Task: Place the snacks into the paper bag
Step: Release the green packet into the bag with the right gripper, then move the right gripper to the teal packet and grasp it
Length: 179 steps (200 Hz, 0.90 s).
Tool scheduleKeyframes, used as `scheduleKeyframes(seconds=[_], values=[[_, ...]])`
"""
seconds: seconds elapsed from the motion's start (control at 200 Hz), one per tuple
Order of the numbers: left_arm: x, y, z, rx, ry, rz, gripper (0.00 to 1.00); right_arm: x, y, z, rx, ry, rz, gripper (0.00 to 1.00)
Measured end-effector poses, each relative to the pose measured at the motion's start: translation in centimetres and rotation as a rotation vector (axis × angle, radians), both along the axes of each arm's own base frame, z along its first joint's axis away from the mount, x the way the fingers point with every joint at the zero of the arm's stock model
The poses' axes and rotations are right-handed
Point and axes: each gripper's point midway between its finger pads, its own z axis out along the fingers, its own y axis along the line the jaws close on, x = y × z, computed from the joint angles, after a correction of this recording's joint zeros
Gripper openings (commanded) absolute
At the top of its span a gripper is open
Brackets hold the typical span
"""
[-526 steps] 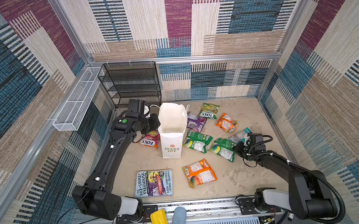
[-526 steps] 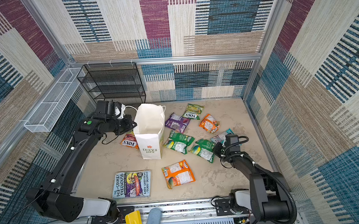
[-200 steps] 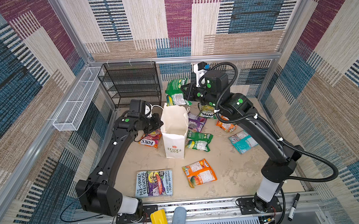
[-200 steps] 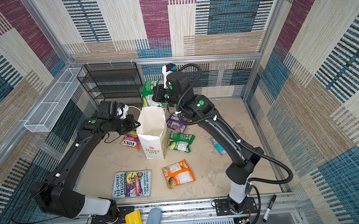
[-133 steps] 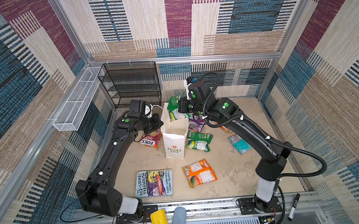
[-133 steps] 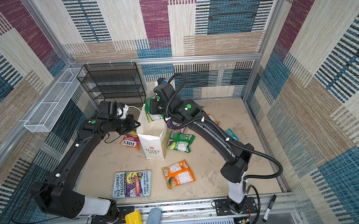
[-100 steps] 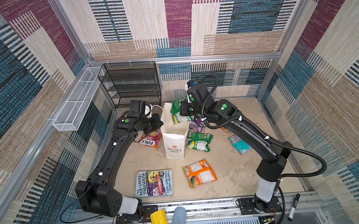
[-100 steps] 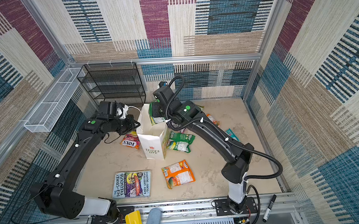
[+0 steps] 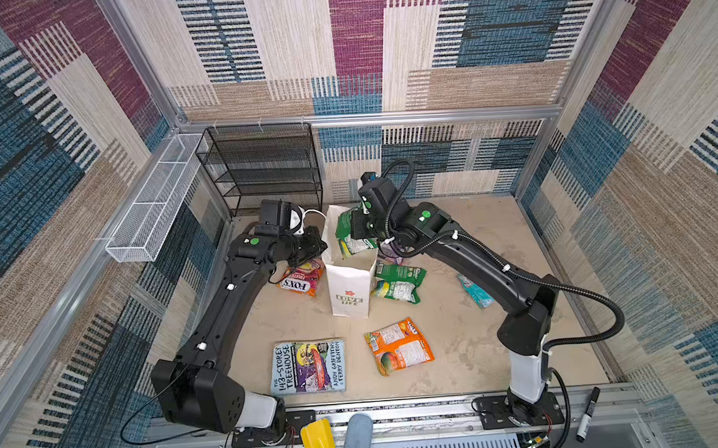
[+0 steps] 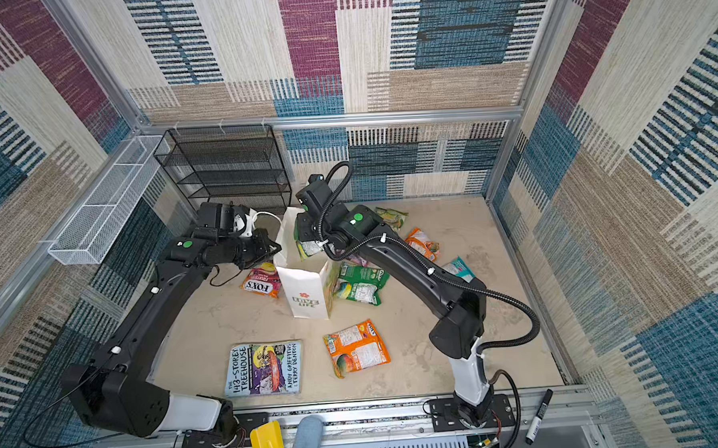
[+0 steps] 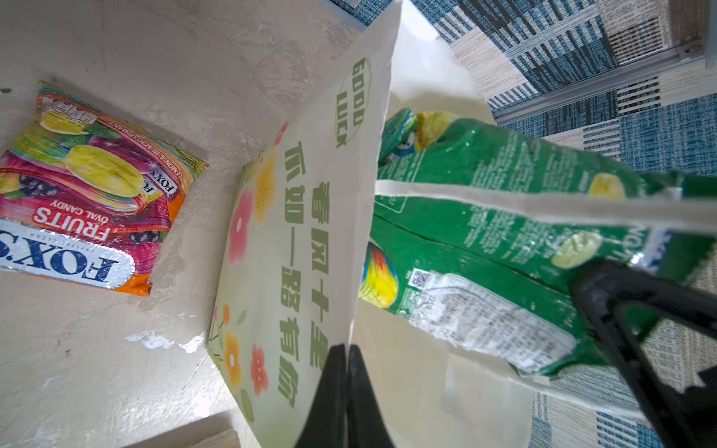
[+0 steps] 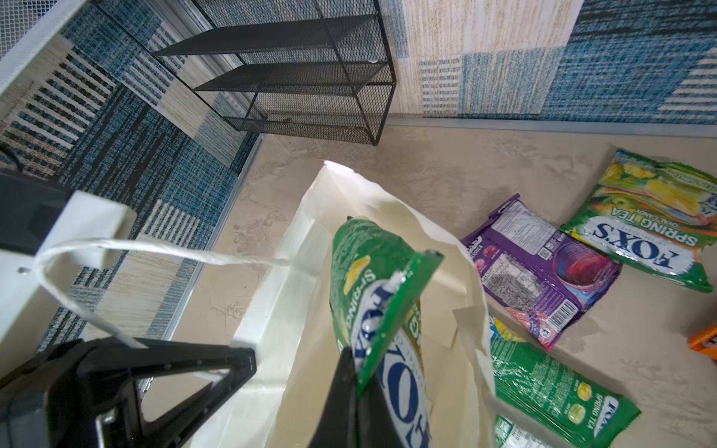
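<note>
Green packet [image 9: 348, 234], held high a second ago, now hangs half inside the bag [image 9: 349, 292] at centre, the right gripper [image 12: 356, 373] still clenched on its top edge, the left gripper [image 11: 343, 358] pinching the bag's left rim, so release seems next.

**A:** wait, wasn't the right arm crouched low at the table's right side a moment ago?

**B:** yep, not anymore. The right gripper [image 12: 354, 370] has picked the green packet [image 9: 352, 240] off the table and swung it high over the paper bag [image 9: 349, 294]. Now it's come down, so the packet's lower end sits inside the bag's mouth.

**A:** and the teal packet [image 9: 474, 291]?

**B:** got nudged and turned a bit, now it lies apart from the green ones.
</note>
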Motion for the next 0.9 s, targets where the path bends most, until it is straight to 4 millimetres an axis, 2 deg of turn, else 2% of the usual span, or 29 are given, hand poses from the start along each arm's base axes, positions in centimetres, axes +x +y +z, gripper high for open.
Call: scheduleKeyframes(seconds=[0.105,0.205,0.381,0.501,0.531,0.611,0.661,0.731,0.771,0.821,0.831,0.851,0.871,0.896], values=[[0.0,0.0,0.0,-0.002,0.0,-0.001,0.0,0.4,1.0,-0.4,0.015,0.005,0.016,0.33],[0.1,0.0,0.0,-0.005,0.002,0.002,0.0,0.4,1.5,0.0,0.037,0.002,0.036,0.46],[0.1,0.0,0.0,-0.006,0.003,0.004,0.0,0.0,1.3,2.9,0.086,-0.048,0.048,0.65],[0.1,0.0,-0.1,-0.007,0.004,0.007,0.0,-0.8,0.2,5.8,0.117,-0.091,0.051,0.81],[0.1,0.0,-0.1,-0.006,0.004,0.008,0.0,-1.2,-0.3,6.5,0.124,-0.101,0.05,0.82],[0.1,0.0,-0.1,-0.005,0.006,0.008,0.0,-2.2,-2.8,8.2,0.126,-0.136,0.02,0.91],[0.1,0.0,-0.2,-0.005,0.006,0.009,0.0,-2.9,-4.6,8.7,0.13,-0.146,0.002,0.92],[0.1,0.1,-0.2,-0.002,0.005,0.012,0.0,-3.5,-8.7,8.9,0.136,-0.164,-0.055,0.92],[0.1,0.2,-0.2,0.002,0.006,0.015,0.0,-3.6,-11.1,8.4,0.141,-0.162,-0.098,0.92],[0.2,0.4,-0.2,0.012,0.004,0.026,0.0,-3.4,-15.2,7.8,0.159,-0.164,-0.178,0.93],[0.2,0.4,-0.2,0.012,0.004,0.026,0.0,-3.4,-15.5,7.8,0.164,-0.166,-0.185,0.94],[0.2,0.5,-0.2,0.012,0.004,0.027,0.0,-3.4,-17.2,7.0,0.171,-0.158,-0.22,0.99],[0.2,0.5,-0.2,0.012,0.004,0.027,0.0,-3.4,-18.3,6.5,0.174,-0.153,-0.244,1.0],[0.2,0.5,-0.2,0.013,0.005,0.028,0.0,-3.3,-20.7,5.3,0.183,-0.143,-0.304,1.0]])
